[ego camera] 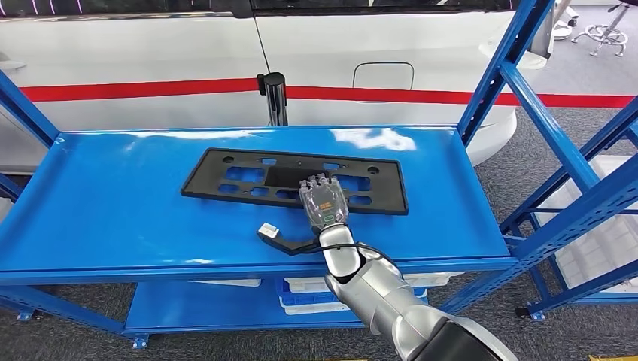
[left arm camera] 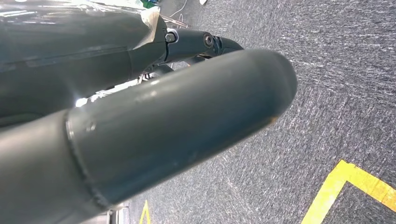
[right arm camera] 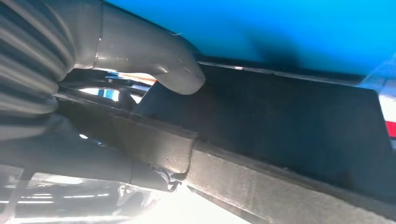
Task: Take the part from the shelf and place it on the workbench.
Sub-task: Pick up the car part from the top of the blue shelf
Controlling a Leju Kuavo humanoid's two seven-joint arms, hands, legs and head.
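A flat black panel (ego camera: 248,177) with several cut-outs lies on the blue shelf (ego camera: 113,203), towards the back and middle. My right hand (ego camera: 323,199) reaches in from the front and lies over the panel's near edge, palm down. In the right wrist view the panel's edge (right arm camera: 261,177) runs between the grey thumb (right arm camera: 177,70) and the darker fingers (right arm camera: 93,163), so the hand grips it. My left hand (left arm camera: 154,126) hangs over grey carpet with nothing in it.
A small black camera mount (ego camera: 282,239) with a white end is fixed to my right wrist. Blue uprights (ego camera: 496,68) stand at the right. A white car is behind a red barrier belt. White bins (ego camera: 308,289) sit on the lower level.
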